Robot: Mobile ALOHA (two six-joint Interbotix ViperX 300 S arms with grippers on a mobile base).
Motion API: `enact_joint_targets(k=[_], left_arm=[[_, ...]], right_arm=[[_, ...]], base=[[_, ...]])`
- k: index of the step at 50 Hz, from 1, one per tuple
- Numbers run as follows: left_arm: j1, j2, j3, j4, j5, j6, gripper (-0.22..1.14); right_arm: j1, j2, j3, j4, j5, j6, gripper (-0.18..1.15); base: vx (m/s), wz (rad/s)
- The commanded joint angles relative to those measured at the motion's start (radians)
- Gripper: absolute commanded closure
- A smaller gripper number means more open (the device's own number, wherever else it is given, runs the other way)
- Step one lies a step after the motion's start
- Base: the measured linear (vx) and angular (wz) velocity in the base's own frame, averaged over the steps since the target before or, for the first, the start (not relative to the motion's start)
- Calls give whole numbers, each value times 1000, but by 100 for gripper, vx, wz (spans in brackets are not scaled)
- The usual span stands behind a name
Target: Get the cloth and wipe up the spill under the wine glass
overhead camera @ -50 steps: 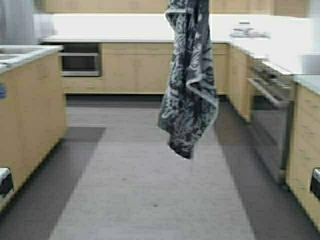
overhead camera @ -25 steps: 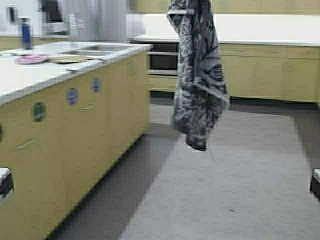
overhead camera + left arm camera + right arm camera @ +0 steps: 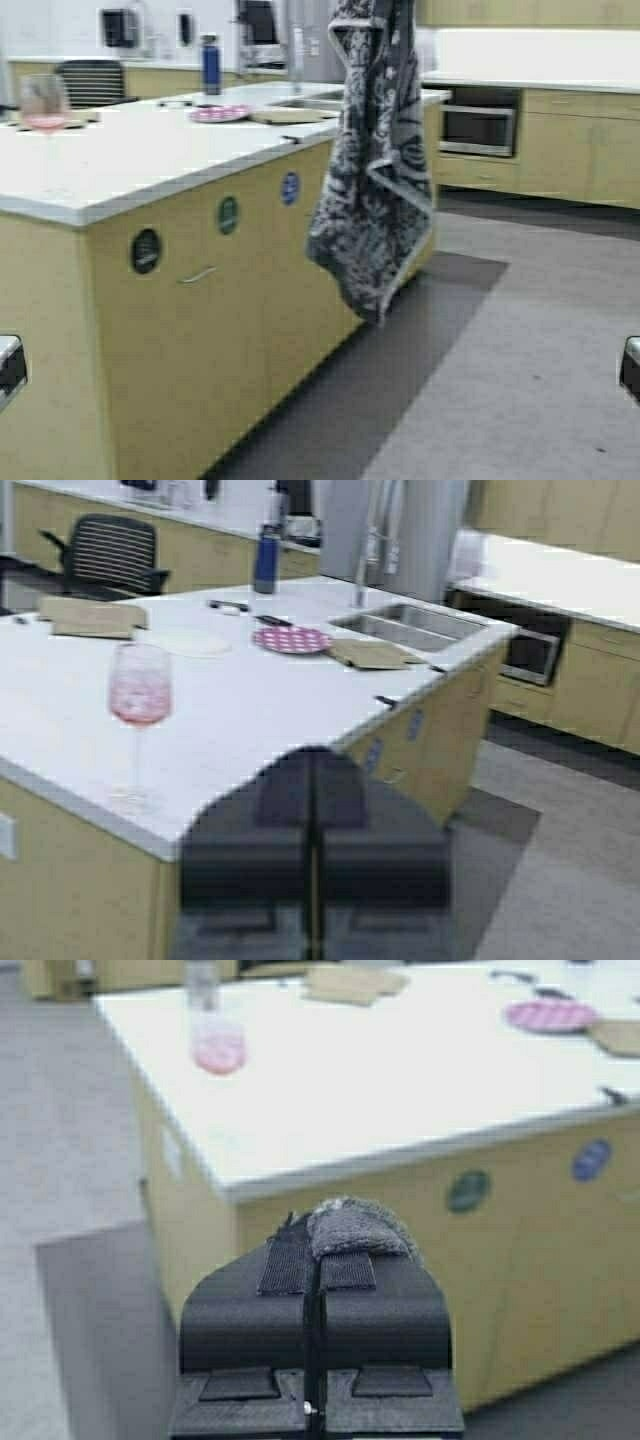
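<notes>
The right tool (image 3: 313,1260) is clamped on a corner of the cloth (image 3: 375,170), which hangs free at twelve o'clock, likely held high to clear the worktop (image 3: 130,150). The left tool (image 3: 313,825) is closed and empty. The wine glass (image 3: 139,725) stands near the worktop's edge, at about ten o'clock.

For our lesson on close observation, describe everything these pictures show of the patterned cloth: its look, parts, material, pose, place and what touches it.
The cloth is dark grey-black with a pale floral or paisley pattern and a pale edge band. It looks like soft towelling. In the high view it hangs free in long folds from above the frame, its lowest corner beside the wooden kitchen island, above the floor. In the right wrist view a fuzzy grey tuft of it shows pinched at the tips of the right gripper, whose fingers are shut on it.
</notes>
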Motion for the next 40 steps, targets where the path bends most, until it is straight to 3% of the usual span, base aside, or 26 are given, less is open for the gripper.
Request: enact_joint_targets(k=[1,27,33,40], left_arm=[[2,8,-20,0,-6,2,89],[2,115,-40,11,-89,15,89],[14,227,-77,26,-140,38,89],[14,500,-161,28,-249,57,89]], right_arm=[[-2,-23,-18,2,-15,2,91],[-2,-26,-37,2,-52,3,91],[-2,-28,-57,-2,-52,3,91],[-2,-28,-57,-3,-52,2,91]], base=[[3,32],[5,25],[7,12],[10,12]])
